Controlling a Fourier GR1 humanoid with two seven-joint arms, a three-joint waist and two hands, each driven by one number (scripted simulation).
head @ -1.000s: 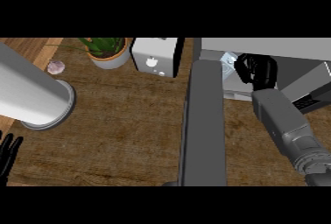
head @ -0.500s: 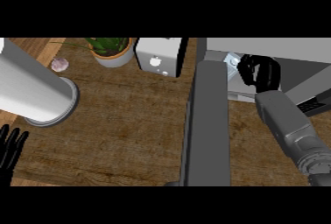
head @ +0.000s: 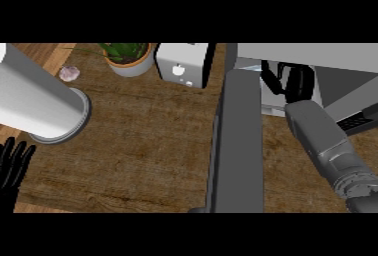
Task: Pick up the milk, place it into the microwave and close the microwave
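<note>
Standing on the bench [head: 148,150]: large cylinder [head: 37,102] at far left, potted plant [head: 129,57] behind it to the right, toaster [head: 184,62] just right of the plant. Open microwave door [head: 238,150] right of centre, microwave [head: 325,65] beyond at the right.

One potted plant [head: 129,57], one toaster [head: 184,64], one grey cylinder [head: 37,105], one microwave [head: 310,55], two hands: left hand [head: 13,162], right hand [head: 289,80].
</note>
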